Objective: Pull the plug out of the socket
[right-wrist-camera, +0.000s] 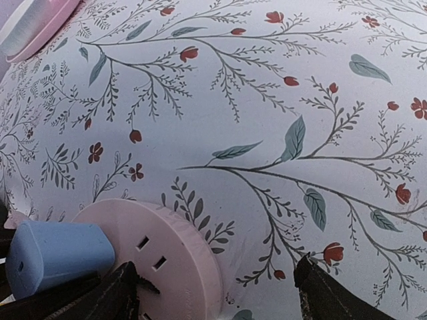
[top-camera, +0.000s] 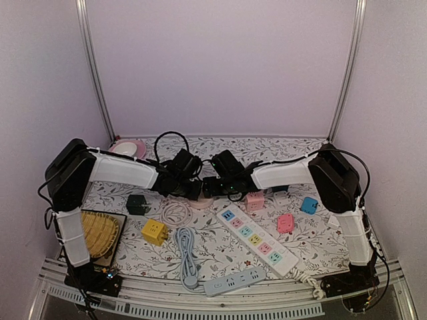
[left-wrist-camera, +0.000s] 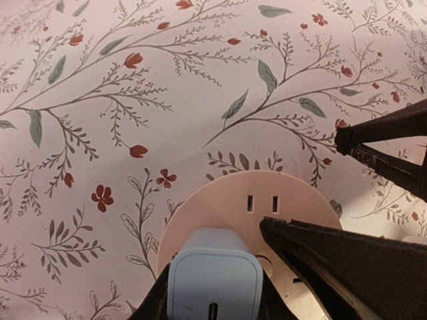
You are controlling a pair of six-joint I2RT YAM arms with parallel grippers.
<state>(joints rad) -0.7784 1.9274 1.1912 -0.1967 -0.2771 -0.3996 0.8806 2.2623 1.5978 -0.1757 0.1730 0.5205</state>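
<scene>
A round pink socket [top-camera: 199,203] lies flat on the flowered cloth at the table's middle. A pale blue plug [left-wrist-camera: 213,270] stands in its top face. My left gripper [left-wrist-camera: 213,297] is shut on the plug, one dark finger on each side of it. My right gripper [right-wrist-camera: 217,283] is open. Its left fingertip [right-wrist-camera: 123,290] rests on the socket's face [right-wrist-camera: 170,260] beside the plug [right-wrist-camera: 60,257], and its other fingertip [right-wrist-camera: 327,293] hangs over the cloth. In the top view both grippers, left [top-camera: 189,189] and right [top-camera: 212,187], meet over the socket.
A pink plate [top-camera: 128,148] sits at the back left. A green cube [top-camera: 137,203], a yellow cube [top-camera: 154,231], a coiled white cable [top-camera: 175,213] and a woven basket [top-camera: 99,232] lie on the left. A white power strip [top-camera: 259,241], a grey strip [top-camera: 233,281] and pink [top-camera: 255,200] and blue [top-camera: 308,205] adapters lie on the right.
</scene>
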